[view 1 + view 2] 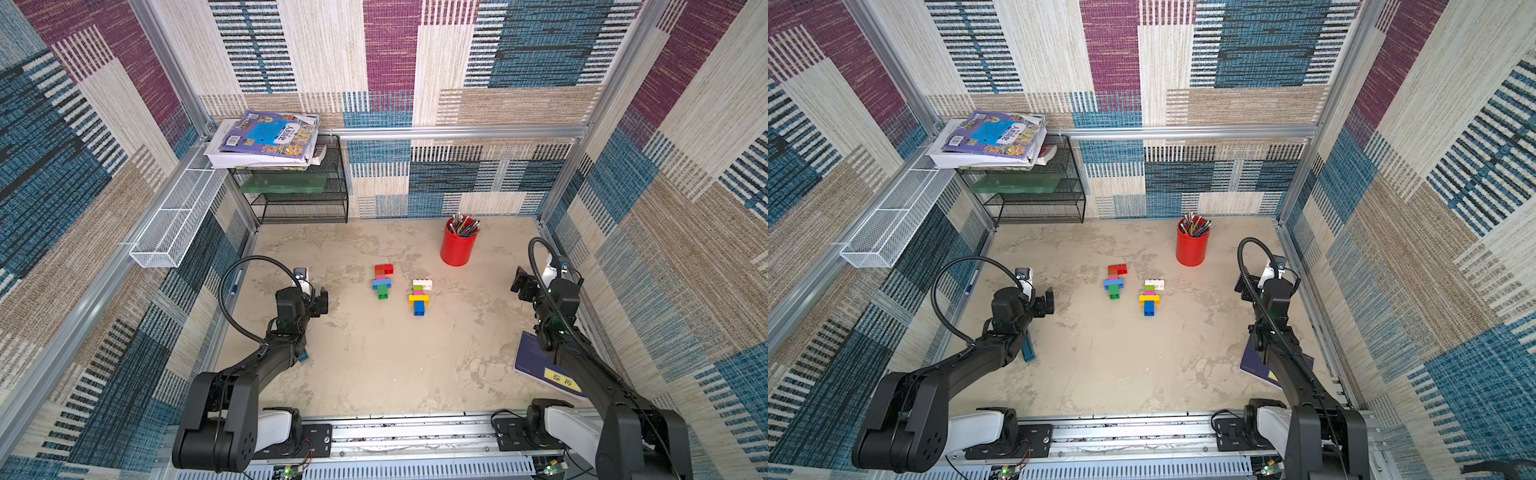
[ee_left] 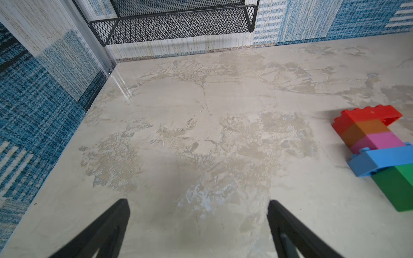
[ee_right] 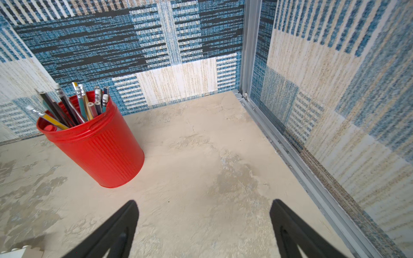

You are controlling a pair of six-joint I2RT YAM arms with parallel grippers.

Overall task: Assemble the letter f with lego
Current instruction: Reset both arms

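1. Worktop [image 1: 374, 365]: two joined lego builds lay flat around its middle, a bit toward the far edge. They lay side by side, near each other but not touching.
2. Left lego build [image 1: 382, 282]: from far end to near end it ran red, orange, pink, blue, green. The red brick jutted out to the right, and the blue one sat crosswise, wider than its neighbours. It also showed at the side of the left wrist view [image 2: 377, 147].
3. Right lego build [image 1: 419, 297]: far to near it ran white, lime green, pink, yellow, blue. The white brick jutted right and the yellow one sat crosswise.
4. Left gripper [image 2: 198, 202]: it hovered nr the worktop's left edge, well apart from both builds. Its jaws stood wide apart w/ only bare worktop btwn the black fingers [image 2: 111, 223].
5. Right gripper [image 3: 204, 202]: it hovered nr the right edge, jaws spread wide, nothing btwn the fingers [image 3: 290, 223]. It was clear of the lego.
6. Red pen cup [image 1: 457, 247]: it stood upright toward the far right corner, full of pencils and pens.
7. Black mesh rack [image 1: 299, 195]: it sat in the far left corner w/ a stack of books [image 1: 266, 139] on top.
8. Navy notebook [image 1: 536, 361]: it lay by the right edge, partly under the right arm.
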